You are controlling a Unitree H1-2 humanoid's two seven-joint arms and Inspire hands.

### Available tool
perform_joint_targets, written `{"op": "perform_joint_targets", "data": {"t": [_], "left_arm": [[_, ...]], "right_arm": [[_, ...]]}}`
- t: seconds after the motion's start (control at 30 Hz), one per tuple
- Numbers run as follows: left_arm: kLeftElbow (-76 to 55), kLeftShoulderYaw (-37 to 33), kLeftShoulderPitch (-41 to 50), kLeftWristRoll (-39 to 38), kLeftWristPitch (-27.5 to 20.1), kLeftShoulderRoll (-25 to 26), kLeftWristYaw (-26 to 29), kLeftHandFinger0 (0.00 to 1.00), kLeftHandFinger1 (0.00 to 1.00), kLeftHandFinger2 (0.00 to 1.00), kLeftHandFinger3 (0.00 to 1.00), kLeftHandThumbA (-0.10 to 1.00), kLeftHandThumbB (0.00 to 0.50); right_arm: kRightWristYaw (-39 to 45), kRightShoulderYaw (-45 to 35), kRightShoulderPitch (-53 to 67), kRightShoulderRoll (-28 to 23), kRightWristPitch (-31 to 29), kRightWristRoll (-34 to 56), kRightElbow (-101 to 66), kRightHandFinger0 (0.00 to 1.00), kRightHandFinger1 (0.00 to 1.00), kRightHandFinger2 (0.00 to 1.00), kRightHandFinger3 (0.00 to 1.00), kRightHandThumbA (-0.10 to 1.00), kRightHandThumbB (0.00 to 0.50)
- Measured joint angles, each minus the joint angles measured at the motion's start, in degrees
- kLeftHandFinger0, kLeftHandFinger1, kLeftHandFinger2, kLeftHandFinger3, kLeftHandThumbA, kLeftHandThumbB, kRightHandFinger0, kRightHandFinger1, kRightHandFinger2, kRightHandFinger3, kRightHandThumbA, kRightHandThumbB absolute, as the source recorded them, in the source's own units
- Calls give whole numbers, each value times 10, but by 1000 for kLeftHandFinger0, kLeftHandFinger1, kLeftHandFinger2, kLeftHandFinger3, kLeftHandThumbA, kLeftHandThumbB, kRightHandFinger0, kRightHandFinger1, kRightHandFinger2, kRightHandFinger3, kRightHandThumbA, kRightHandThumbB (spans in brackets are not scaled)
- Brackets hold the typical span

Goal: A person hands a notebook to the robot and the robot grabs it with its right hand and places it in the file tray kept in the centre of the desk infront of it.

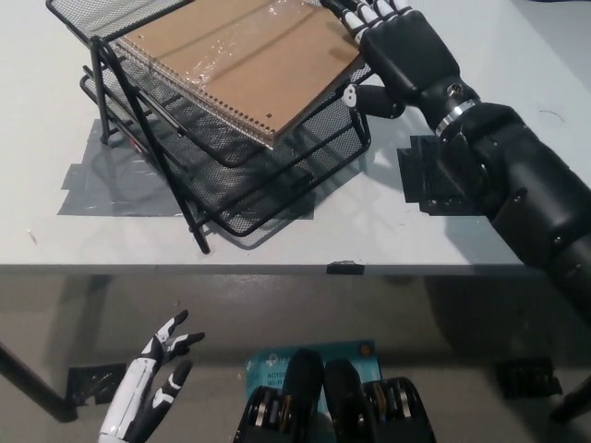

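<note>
A brown spiral-bound notebook (240,65) lies tilted on an upper tier of the black wire-mesh file tray (268,198), its spiral edge toward me. My black right hand (406,55) is just off the notebook's right edge, fingers reaching past the picture's top and thumb near the tray's rim. It stands open, with no grip on the cover that I can see. My white left hand (152,388) rests low at the lower left, below the desk edge, fingers spread and empty.
The tray stands on a white desk (55,111), over grey tape patches (92,185). Black tape (420,175) lies under my right forearm. The desk's front edge runs across the middle. A blue-labelled object (309,360) sits on the floor below.
</note>
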Motion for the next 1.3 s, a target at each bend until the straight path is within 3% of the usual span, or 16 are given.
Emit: {"op": "perform_joint_targets", "data": {"t": [0.2, 0.3, 0.4, 0.57, 0.6, 0.73, 0.77, 0.83, 0.93, 1.0, 1.17, 1.23, 1.3], "left_arm": [[0, 0, -5, -1, 5, 0, 0, 864, 853, 794, 946, 940, 321], [0, 0, -7, -1, 7, 0, 0, 848, 844, 793, 943, 936, 324], [0, 0, -10, -1, 9, 0, 0, 845, 838, 791, 936, 917, 340], [0, 0, -15, -2, 11, 0, 0, 847, 844, 801, 937, 921, 329], [0, 0, -16, -2, 12, 0, 0, 840, 847, 804, 938, 933, 336], [0, 0, -17, -3, 15, 0, 0, 870, 855, 818, 943, 943, 359], [0, 0, -17, -3, 15, 0, 0, 879, 860, 825, 947, 942, 363], [0, 0, -17, -3, 16, 0, 0, 873, 864, 832, 951, 940, 352], [0, 0, -17, -3, 16, 0, 0, 865, 866, 854, 971, 948, 352], [0, 0, -17, -3, 17, 0, 0, 869, 873, 867, 985, 951, 374], [1, 1, -17, -3, 19, 0, 0, 899, 901, 905, 1000, 951, 355], [1, 1, -17, -3, 19, 0, 0, 883, 911, 930, 1000, 952, 354], [1, 1, -17, -3, 19, 0, 0, 937, 954, 975, 1000, 935, 360]], "right_arm": [[78, 2, 0, -19, 19, 34, -34, 1000, 1000, 1000, 1000, 568, 500], [113, 2, 0, -32, 30, 53, -52, 1000, 1000, 1000, 1000, 619, 500], [154, 3, 0, -49, 44, 76, -74, 1000, 1000, 1000, 1000, 495, 500], [201, 5, 0, -77, 64, 112, -108, 1000, 1000, 1000, 1000, 557, 500], [224, 5, -1, -96, 75, 131, -126, 1000, 1000, 1000, 1000, 624, 500], [262, 5, -1, -132, 93, 173, -163, 1000, 1000, 1000, 1000, 593, 500], [267, 5, 0, -139, 97, 181, -170, 1000, 1000, 1000, 1000, 634, 500], [282, 4, 2, -164, 106, 206, -194, 1000, 1000, 1000, 1000, 835, 500], [291, -1, 11, -188, 115, 233, -218, 1000, 1000, 1000, 1000, 1000, 500], [293, -10, 32, -212, 121, 257, -242, 1000, 1000, 1000, 1000, 1000, 500], [289, -60, 113, -255, 137, 303, -314, 1000, 1000, 1000, 1000, 1000, 500], [284, -82, 155, -263, 140, 316, -349, 1000, 1000, 1000, 1000, 1000, 466], [280, -100, 194, -263, 140, 325, -383, 1000, 1000, 1000, 1000, 1000, 457]]}}
